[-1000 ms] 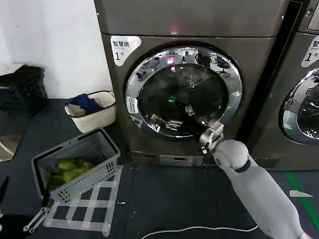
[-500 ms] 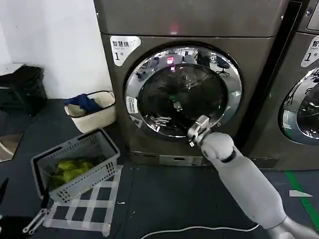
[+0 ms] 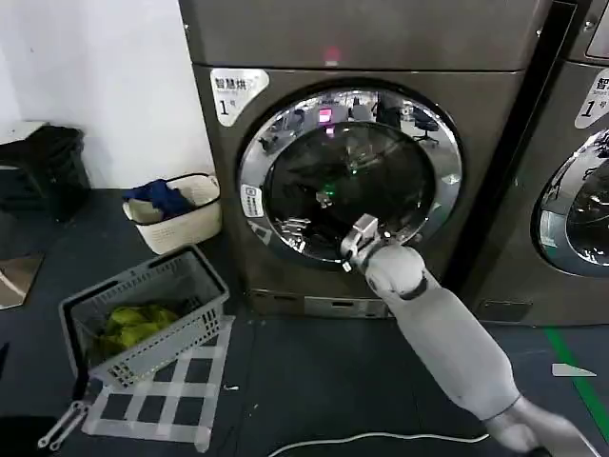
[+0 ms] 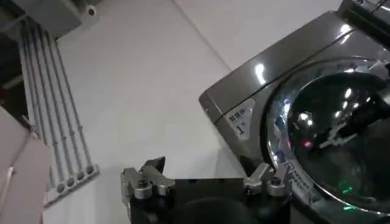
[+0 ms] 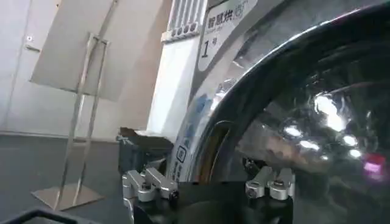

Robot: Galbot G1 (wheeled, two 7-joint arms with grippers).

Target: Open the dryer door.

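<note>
The dryer door (image 3: pixel 350 176) is a big round porthole with a chrome ring and dark glass on the bronze-grey machine (image 3: pixel 285 38). In the head view it looks flush with the front. My right gripper (image 3: pixel 357 240) hangs in front of the door's lower rim, just right of bottom centre, fingers spread and holding nothing. Its wrist view has the open right gripper (image 5: pixel 208 182) close to the chrome ring (image 5: pixel 244 91) and the glass. My left gripper (image 4: pixel 207 179) is open and far off to the left, low down, with the door (image 4: pixel 341 128) in the distance.
A white basket (image 3: pixel 173 211) with blue cloth stands left of the machine. A grey crate (image 3: pixel 143 319) with green cloth sits on the floor near a tape grid (image 3: pixel 162 405). A neighbouring machine (image 3: pixel 576 190) stands at the right. A white cable (image 3: pixel 381 440) crosses the floor.
My right arm has swung left, carrying the gripper from the door's lower right rim toward the bottom centre. The door has not visibly moved.
</note>
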